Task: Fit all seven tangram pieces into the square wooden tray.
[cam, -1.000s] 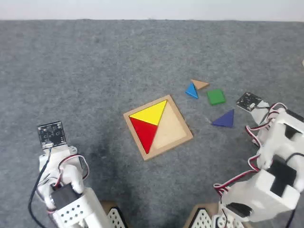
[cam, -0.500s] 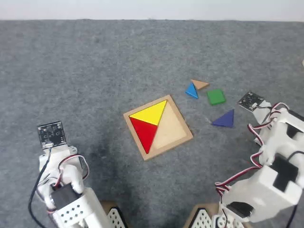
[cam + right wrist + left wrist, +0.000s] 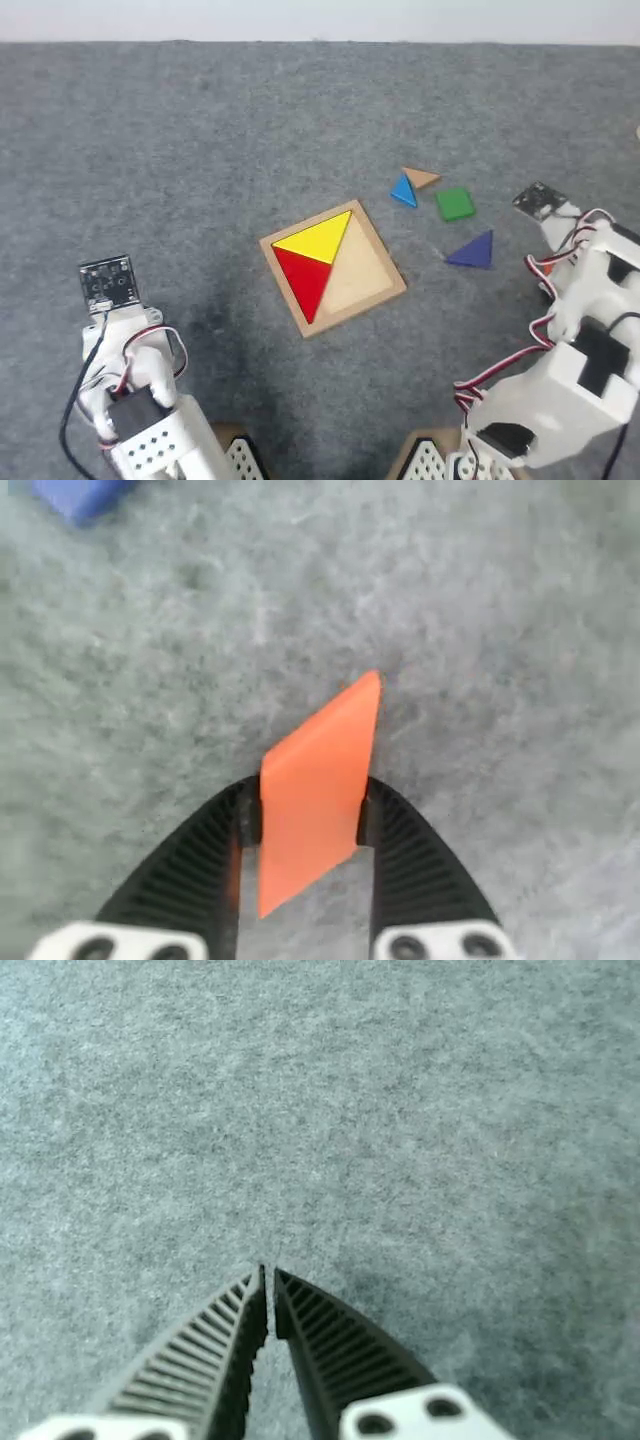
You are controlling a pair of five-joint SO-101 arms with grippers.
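Seven pieces must go in; two already lie in the square wooden tray (image 3: 368, 268) at the middle of the grey carpet (image 3: 180, 150). These are the large yellow triangle (image 3: 315, 242) and the large red triangle (image 3: 303, 278), and they fill its nine o'clock half. The dark blue triangle (image 3: 473, 252) lies at three o'clock from the tray. The orange parallelogram (image 3: 315, 780) is pinched across two opposite edges by the right gripper (image 3: 310, 805), above the carpet. The green square (image 3: 455, 204) rests at two o'clock from the tray, with the small blue triangle (image 3: 403, 191) and small tan triangle (image 3: 421, 177) side by side at its ten o'clock.

All look thin, stiff, light and smooth-painted, so probably slippery. They are best gripped across parallel edges near the middle. The left gripper (image 3: 270, 1285) is closed on nothing over bare carpet.

No writing is readable on the pieces or the tray.
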